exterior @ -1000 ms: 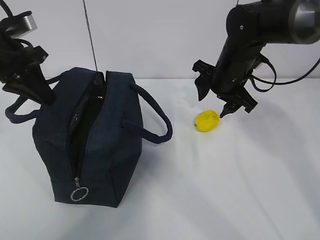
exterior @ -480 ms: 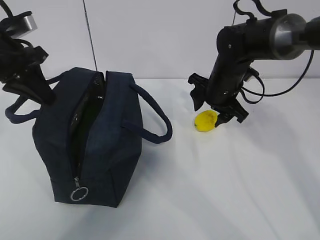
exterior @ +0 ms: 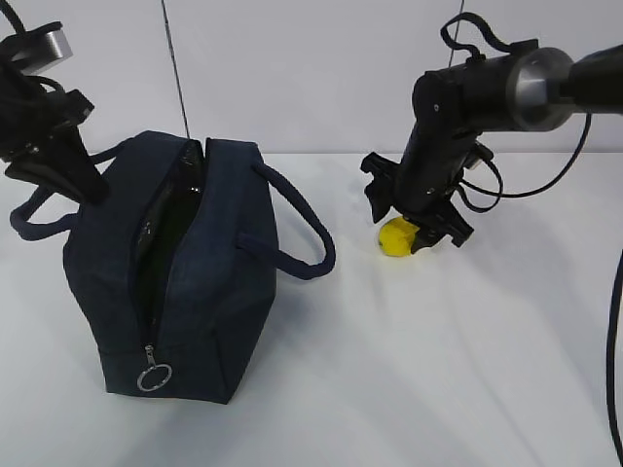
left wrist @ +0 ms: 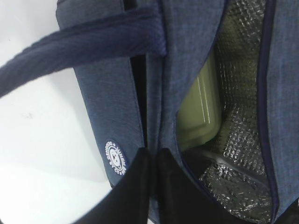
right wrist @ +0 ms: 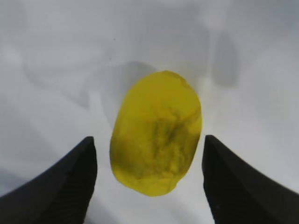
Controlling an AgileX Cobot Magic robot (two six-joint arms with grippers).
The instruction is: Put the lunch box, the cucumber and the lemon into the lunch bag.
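Note:
The navy lunch bag [exterior: 209, 282] stands at the left with its top zipper open. My left gripper [exterior: 86, 180] is shut on the fabric edge of the lunch bag [left wrist: 112, 88] beside the opening; its jaws [left wrist: 150, 153] pinch that edge. Inside, the lunch box [left wrist: 200, 109] with its pale green lid lies against the silver lining. The cucumber is hidden. The yellow lemon [exterior: 394, 239] lies on the table to the bag's right. My right gripper [exterior: 413, 230] is lowered over it, open. In the right wrist view the lemon [right wrist: 156, 140] sits between the fingers of my right gripper [right wrist: 148, 140], a small gap on each side.
One padded handle [exterior: 304, 232] loops out toward the lemon, and the other [exterior: 34, 219] hangs at the far left. The zipper's ring pull [exterior: 155, 377] dangles at the bag's near end. White tabletop [exterior: 438, 370] stretches to the front and right.
The right gripper has come down and slightly left, from beside the lemon to straddling it, still open. The left gripper and the bag have not moved.

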